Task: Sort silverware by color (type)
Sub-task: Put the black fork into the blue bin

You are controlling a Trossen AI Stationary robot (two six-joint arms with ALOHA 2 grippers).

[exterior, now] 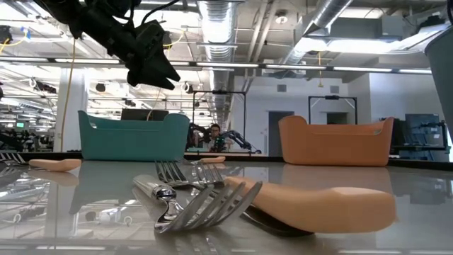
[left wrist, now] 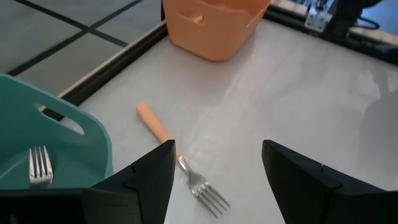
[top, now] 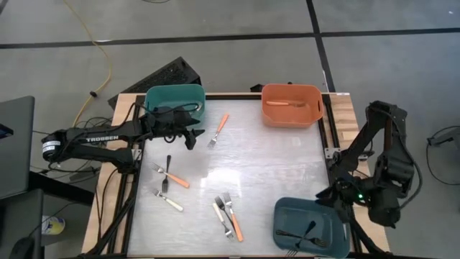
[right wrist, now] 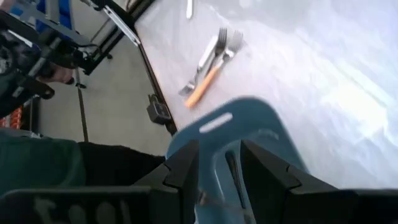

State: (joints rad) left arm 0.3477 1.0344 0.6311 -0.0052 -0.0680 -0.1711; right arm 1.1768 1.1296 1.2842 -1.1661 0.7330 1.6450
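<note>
Several small forks lie loose on the table: an orange-handled fork (top: 218, 130) below my left gripper (top: 191, 137), a black fork crossing an orange-handled one (top: 169, 174), a white-handled fork (top: 169, 201), and a close group of three. My left gripper (left wrist: 217, 180) hangs open and empty beside the teal bin (top: 175, 101), above the orange-handled fork (left wrist: 177, 158). The teal bin holds a fork (left wrist: 39, 165). My right gripper (right wrist: 219, 171) hovers open and empty over the blue bin (top: 310, 228), which holds black forks (top: 302, 233). The orange bin (top: 290, 105) holds an orange-handled fork.
The three bins stand at the table's far left, far right and near right corners. Bare tabletop lies in the middle and toward the right edge. A dark frame rail (top: 329, 137) runs along the table's right side. In the low view, forks (exterior: 202, 202) lie close to the camera.
</note>
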